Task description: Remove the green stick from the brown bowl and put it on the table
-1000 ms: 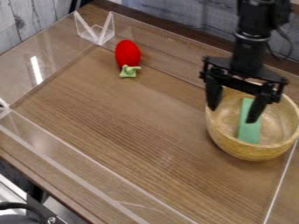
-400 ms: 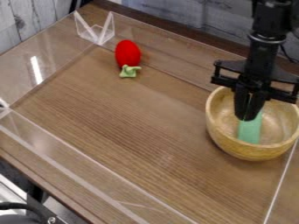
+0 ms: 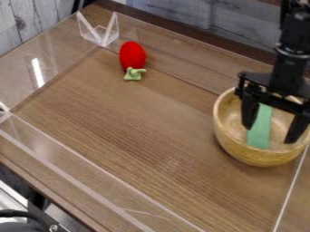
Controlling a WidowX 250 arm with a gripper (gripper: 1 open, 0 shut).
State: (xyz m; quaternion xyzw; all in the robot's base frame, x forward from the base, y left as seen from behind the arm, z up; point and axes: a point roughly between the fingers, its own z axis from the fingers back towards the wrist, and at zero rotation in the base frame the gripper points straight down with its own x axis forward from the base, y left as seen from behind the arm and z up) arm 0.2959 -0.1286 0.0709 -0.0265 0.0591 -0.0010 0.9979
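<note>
The green stick rests inside the brown bowl at the right side of the table, one end pointing up toward the rim. My gripper hangs over the bowl, open, its two dark fingers reaching down into it. The left finger is just left of the stick and the right finger is near the bowl's right wall. The stick sits closer to the left finger, and nothing is gripped.
A red strawberry toy with green leaves lies at the back of the table. Low clear acrylic walls edge the table, and the bowl stands close to the right wall.
The gripper closed over the stick, then opened again and shifted slightly right. The stick stays in the bowl, in nearly the same place.
</note>
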